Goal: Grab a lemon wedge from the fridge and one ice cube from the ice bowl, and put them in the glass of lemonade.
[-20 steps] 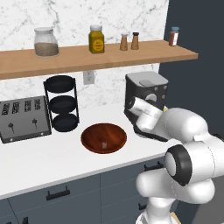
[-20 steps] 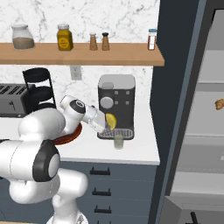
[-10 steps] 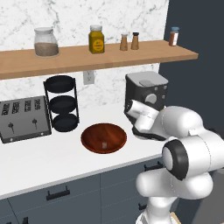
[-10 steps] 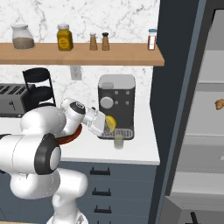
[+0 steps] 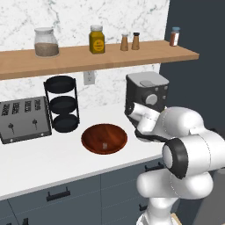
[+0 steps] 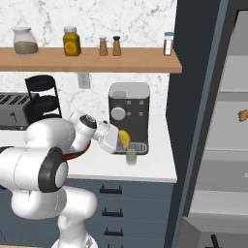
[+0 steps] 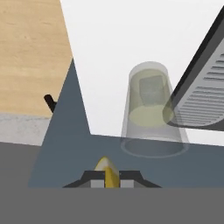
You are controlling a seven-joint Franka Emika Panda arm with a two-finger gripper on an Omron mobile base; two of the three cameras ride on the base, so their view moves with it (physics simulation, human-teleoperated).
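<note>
White robot arm with dark joints folds forward at the elbow; its two-finger gripper (image 6: 123, 141) hangs just above the small clear glass of pale lemonade (image 6: 131, 156), slightly to its left; jaws pinch a tiny bright yellow lemon wedge (image 7: 107, 171) between dark fingertips (image 7: 127, 183).

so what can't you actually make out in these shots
- Hand, right base view: its fingers are hidden behind the lemon wedge it is shut on.
- Glass of lemonade, hand view: its right side overlaps the corner of the coffee machine's tray.
- Ice cube in the ice bowl, left base view: too small to tell its shape.
</note>
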